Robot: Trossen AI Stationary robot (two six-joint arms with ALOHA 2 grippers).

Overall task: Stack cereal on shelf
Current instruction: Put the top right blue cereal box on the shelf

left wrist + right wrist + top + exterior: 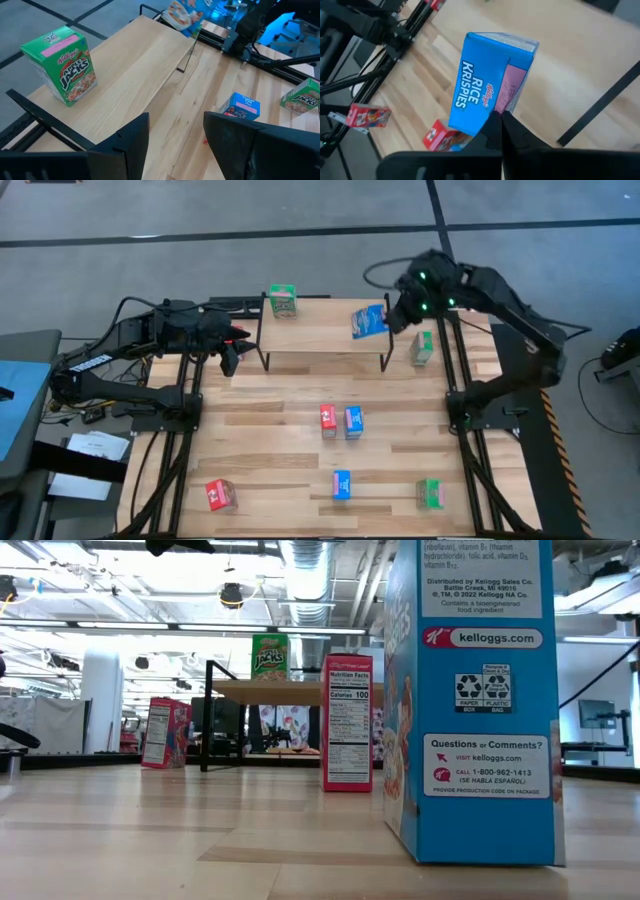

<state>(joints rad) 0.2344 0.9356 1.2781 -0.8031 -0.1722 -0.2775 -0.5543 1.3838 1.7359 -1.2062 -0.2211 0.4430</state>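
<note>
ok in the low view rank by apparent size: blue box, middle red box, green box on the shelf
1. blue box, inflated by nearness
2. middle red box
3. green box

True sizes can't be ranked from this.

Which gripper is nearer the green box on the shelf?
Left. The left gripper hovers just off the shelf's end near the green box; the right gripper is at the far end.

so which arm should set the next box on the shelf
Right. The right gripper already holds a blue cereal box at the shelf end; the left gripper hangs open and empty at the other end.
</note>
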